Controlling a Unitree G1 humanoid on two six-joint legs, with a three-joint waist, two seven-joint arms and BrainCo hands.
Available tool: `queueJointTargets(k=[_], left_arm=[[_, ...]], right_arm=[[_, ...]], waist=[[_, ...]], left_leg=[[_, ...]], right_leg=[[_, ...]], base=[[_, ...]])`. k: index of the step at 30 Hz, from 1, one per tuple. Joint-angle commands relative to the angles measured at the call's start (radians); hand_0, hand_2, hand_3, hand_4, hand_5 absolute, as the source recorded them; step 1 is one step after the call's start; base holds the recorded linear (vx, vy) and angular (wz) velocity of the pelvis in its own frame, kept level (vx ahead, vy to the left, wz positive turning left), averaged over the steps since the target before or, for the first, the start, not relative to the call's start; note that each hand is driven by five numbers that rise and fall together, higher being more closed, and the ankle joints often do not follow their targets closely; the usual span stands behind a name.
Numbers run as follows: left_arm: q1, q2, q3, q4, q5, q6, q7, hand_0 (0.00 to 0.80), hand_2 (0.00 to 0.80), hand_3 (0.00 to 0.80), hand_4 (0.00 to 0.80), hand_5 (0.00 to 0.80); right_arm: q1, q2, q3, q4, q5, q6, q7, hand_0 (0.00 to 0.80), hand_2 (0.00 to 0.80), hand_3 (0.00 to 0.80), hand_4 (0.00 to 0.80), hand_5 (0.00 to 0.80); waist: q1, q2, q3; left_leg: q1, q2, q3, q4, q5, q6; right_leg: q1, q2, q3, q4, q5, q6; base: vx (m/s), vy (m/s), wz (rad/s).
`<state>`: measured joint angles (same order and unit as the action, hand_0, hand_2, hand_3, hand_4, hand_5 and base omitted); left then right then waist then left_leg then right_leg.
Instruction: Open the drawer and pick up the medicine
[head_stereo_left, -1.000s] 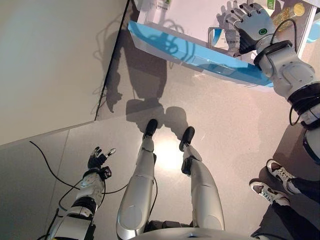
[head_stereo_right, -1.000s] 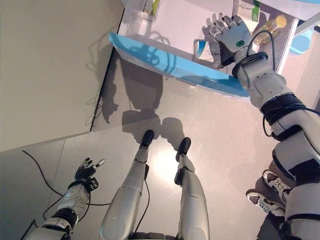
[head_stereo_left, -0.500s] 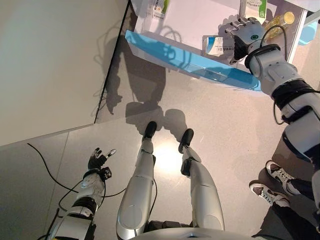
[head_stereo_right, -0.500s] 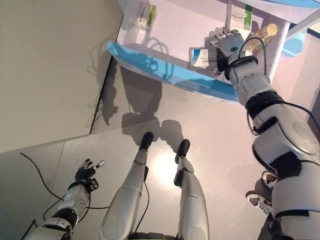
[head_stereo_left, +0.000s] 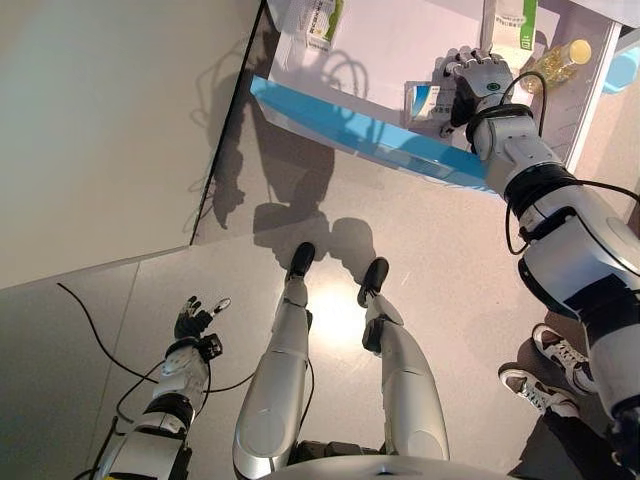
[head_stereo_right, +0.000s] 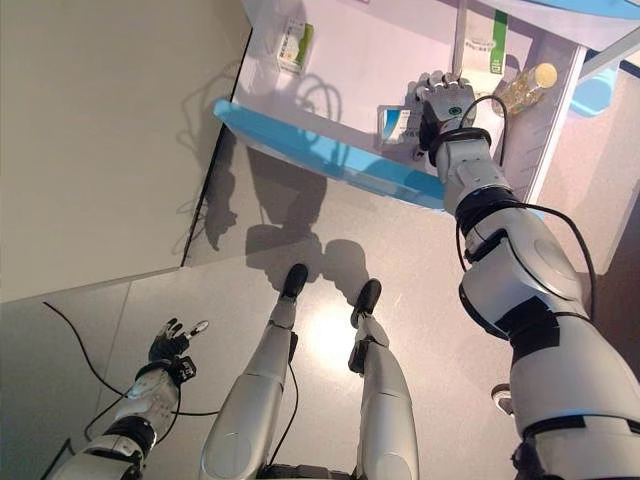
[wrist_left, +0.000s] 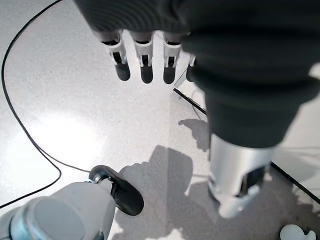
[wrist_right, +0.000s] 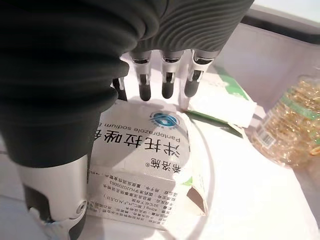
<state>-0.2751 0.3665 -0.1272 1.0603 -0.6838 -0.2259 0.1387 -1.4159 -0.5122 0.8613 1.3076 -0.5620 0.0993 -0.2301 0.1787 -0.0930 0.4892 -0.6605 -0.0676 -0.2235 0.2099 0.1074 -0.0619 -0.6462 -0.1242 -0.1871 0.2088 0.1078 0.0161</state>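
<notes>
The drawer (head_stereo_left: 350, 135) with its blue front stands pulled out. Inside lies a white and blue medicine box (wrist_right: 145, 170), also visible in the left eye view (head_stereo_left: 422, 100). My right hand (head_stereo_left: 470, 78) is down over it: the fingers (wrist_right: 167, 82) are spread open at the box's far edge and the thumb (wrist_right: 55, 200) is by its near side. My left hand (head_stereo_left: 192, 322) hangs low by my side with relaxed fingers (wrist_left: 145, 60), holding nothing.
Also in the drawer: a green and white box (wrist_right: 220, 100), a clear bottle of yellow capsules (wrist_right: 290, 125) and another box (head_stereo_left: 318, 18) at the far left corner. A wall (head_stereo_left: 100, 130) stands at the left. A person's shoes (head_stereo_left: 560, 350) are at the lower right.
My right hand went from spread flat above the drawer to lowered inside it, its fingers still spread open by the medicine box. The view has not shifted. The left hand has not moved.
</notes>
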Motion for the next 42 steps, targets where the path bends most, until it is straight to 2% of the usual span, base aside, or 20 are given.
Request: queueJointTargets(k=[1,4,5,6,8,9,21,29,30,31,32,36,37,38,42], left_arm=[[0.0,0.015,0.004,0.006,-0.011,-0.006,0.016,0.0,0.0,0.0,0.0,0.0],[-0.008,0.01,0.001,0.008,-0.006,-0.001,0.015,0.0,0.0,0.0,0.0,0.0],[-0.007,0.007,0.001,0.006,-0.006,-0.001,0.016,0.0,0.0,0.0,0.0,0.0],[-0.008,0.004,0.0,0.007,-0.004,0.001,0.016,0.0,0.0,0.0,0.0,0.0],[-0.01,0.003,0.001,0.008,-0.003,0.001,0.017,0.0,0.0,0.0,0.0,0.0],[-0.012,-0.003,0.001,0.008,-0.002,0.002,0.018,0.0,0.0,0.0,0.0,0.0],[-0.009,-0.011,0.009,-0.003,0.006,-0.002,0.036,0.0,0.0,0.0,0.0,0.0],[0.009,-0.007,0.012,-0.037,0.011,-0.011,0.033,0.0,0.0,0.0,0.0,0.0],[0.016,-0.003,0.024,-0.043,0.019,-0.011,0.029,0.0,0.0,0.0,0.0,0.0],[0.015,-0.003,0.024,-0.043,0.019,-0.011,0.029,0.0,0.0,0.0,0.0,0.0],[0.029,-0.001,0.034,-0.046,0.028,-0.012,0.026,0.0,0.0,0.0,0.0,0.0],[0.043,0.0,0.067,-0.031,0.047,-0.001,0.019,0.0,0.0,0.0,0.0,0.0],[0.043,0.001,0.066,-0.031,0.047,-0.001,0.019,0.0,0.0,0.0,0.0,0.0],[0.062,-0.002,0.094,-0.018,0.062,0.009,0.008,0.0,0.0,0.0,0.0,0.0],[0.079,-0.004,0.121,0.0,0.076,0.018,-0.004,0.0,0.0,0.0,0.0,0.0]], right_arm=[[0.007,0.005,0.064,0.083,-0.059,0.038,0.034,0.0,0.0,0.0,0.0,0.0],[0.039,0.017,0.104,0.07,-0.144,0.046,0.062,0.0,0.0,0.0,0.0,0.0],[0.048,0.017,0.106,0.06,-0.157,0.047,0.063,0.176,0.176,0.176,0.176,0.176],[0.063,0.018,0.112,0.052,-0.17,0.046,0.067,0.48,0.48,0.48,0.48,0.48],[0.07,0.018,0.115,0.05,-0.18,0.047,0.072,0.612,0.612,0.612,0.612,0.612],[0.092,0.023,0.119,0.036,-0.203,0.049,0.075,0.8,0.8,0.8,0.8,0.8],[0.119,0.015,0.058,-0.035,-0.172,0.057,0.016,0.8,0.8,0.8,0.8,0.8],[0.086,-0.035,0.028,-0.184,-0.126,0.032,-0.032,0.8,0.8,0.8,0.8,0.8],[0.075,-0.097,0.005,-0.295,-0.085,0.008,-0.047,0.8,0.8,0.8,0.8,0.8],[0.076,-0.098,0.004,-0.296,-0.085,0.009,-0.046,0.8,0.8,0.8,0.8,0.8],[0.079,-0.138,-0.012,-0.393,-0.07,-0.003,-0.058,0.8,0.8,0.8,0.8,0.8],[0.099,-0.202,-0.049,-0.598,-0.071,-0.032,-0.057,0.8,0.8,0.8,0.8,0.8],[0.101,-0.204,-0.051,-0.601,-0.071,-0.031,-0.056,0.8,0.8,0.8,0.8,0.8],[0.13,-0.241,-0.069,-0.706,-0.076,-0.052,-0.041,0.8,0.8,0.8,0.8,0.8],[0.168,-0.265,-0.091,-0.775,-0.085,-0.07,-0.02,0.8,0.8,0.8,0.8,0.8]], waist=[[0.007,0.051,0.028],[0.004,0.053,0.027],[0.003,0.053,0.026],[0.002,0.054,0.025],[0.001,0.055,0.025],[-0.001,0.055,0.026],[-0.015,0.06,0.03],[-0.028,0.061,0.03],[-0.034,0.061,0.029],[-0.034,0.061,0.029],[-0.039,0.056,0.023],[-0.053,0.043,0.007],[-0.052,0.042,0.007],[-0.062,0.032,-0.007],[-0.07,0.029,-0.023]], left_leg=[[0.004,-0.058,0.017,-0.061,0.022,0.042],[0.004,-0.061,0.012,-0.062,0.022,0.043],[0.004,-0.062,0.011,-0.061,0.021,0.044],[0.004,-0.063,0.009,-0.061,0.021,0.044],[0.004,-0.063,0.008,-0.061,0.021,0.045],[0.003,-0.065,0.004,-0.061,0.021,0.045],[0.006,-0.065,0.013,-0.058,0.019,0.045],[0.012,-0.063,0.03,-0.038,0.008,0.046],[0.001,-0.063,0.039,-0.029,0.027,0.05],[0.0,-0.062,0.039,-0.029,0.028,0.05],[0.002,-0.064,0.047,-0.012,0.016,0.052],[0.009,-0.067,0.07,0.04,-0.021,0.063],[0.01,-0.067,0.071,0.041,-0.021,0.063],[0.025,-0.064,0.085,0.082,-0.05,0.071],[0.063,-0.058,0.097,0.107,-0.073,0.075]], right_leg=[[0.015,-0.01,-0.023,0.114,-0.109,0.042],[0.012,-0.012,-0.018,0.123,-0.116,0.04],[0.012,-0.013,-0.016,0.124,-0.116,0.04],[0.011,-0.013,-0.015,0.126,-0.117,0.039],[0.01,-0.013,-0.013,0.127,-0.119,0.038],[0.01,-0.013,-0.008,0.127,-0.12,0.037],[0.007,-0.003,0.011,0.119,-0.115,0.035],[0.011,0.002,0.027,0.126,-0.115,0.035],[0.004,0.001,0.021,0.124,-0.088,0.03],[0.003,0.002,0.021,0.123,-0.087,0.03],[0.005,0.002,0.027,0.131,-0.088,0.031],[0.013,0.001,0.042,0.158,-0.097,0.031],[0.013,0.001,0.043,0.159,-0.098,0.031],[0.03,0.004,0.056,0.181,-0.105,0.031],[0.065,0.007,0.067,0.193,-0.117,0.031]], base=[[0.019,-0.017,0.05],[0.018,-0.006,0.1],[0.012,0.001,0.13],[0.009,-0.001,0.08],[0.009,-0.004,0.04],[0.012,-0.006,0.06],[0.002,-0.001,0.02],[-0.018,0.008,-0.02],[-0.101,0.04,-0.08],[-0.106,0.047,-0.12],[-0.005,0.019,-0.11],[-0.003,0.026,-0.15],[0.039,0.021,-0.23],[0.035,0.016,-0.18],[0.043,0.021,-0.23]])
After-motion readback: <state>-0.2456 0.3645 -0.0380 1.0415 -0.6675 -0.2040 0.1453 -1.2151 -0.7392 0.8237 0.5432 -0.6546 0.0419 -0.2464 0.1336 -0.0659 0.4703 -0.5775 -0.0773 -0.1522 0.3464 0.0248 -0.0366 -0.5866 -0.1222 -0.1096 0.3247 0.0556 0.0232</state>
